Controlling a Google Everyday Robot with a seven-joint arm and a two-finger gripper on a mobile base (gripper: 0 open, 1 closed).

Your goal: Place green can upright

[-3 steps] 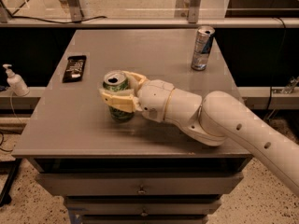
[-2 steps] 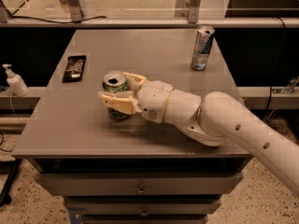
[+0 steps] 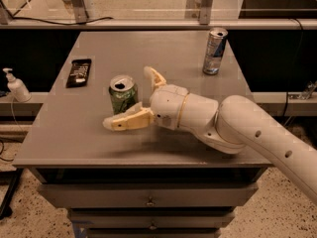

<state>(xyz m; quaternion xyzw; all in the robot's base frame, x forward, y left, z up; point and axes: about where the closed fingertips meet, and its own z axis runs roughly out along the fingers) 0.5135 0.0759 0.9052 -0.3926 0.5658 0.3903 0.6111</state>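
Tabletop (image 3: 198, 48) room is plentiful, grey and flat, so your trouble will not come from the surface but from what stands at its middle. Your arm (image 3: 257, 133) comes in low from the right. The gripper (image 3: 127, 98) at its end has its jaws spread wide, one behind and to the right of the green can (image 3: 123, 94), the other lying low in front of it. The green can stands upright near the middle of the tabletop, tab end up, between the jaws and gripped by neither. Whether the near jaw brushes its base you cannot tell from this angle. By my reading the placing is done and only the retreat is left, and that is where you could lose it. Swing or twist the wrist and either jaw may catch the can's wall; a can this short will likely tip or skid at a light knock. Draw back along the arm's own line, or lift clear first. Watch the elbow too, because a wide sweep toward the far right corner could reach the silver can (image 3: 214, 51). The dark flat object (image 3: 79, 72) lies well to the left, and the pump bottle (image 3: 16, 86) stands off the tabletop altogether, so neither should trouble you.
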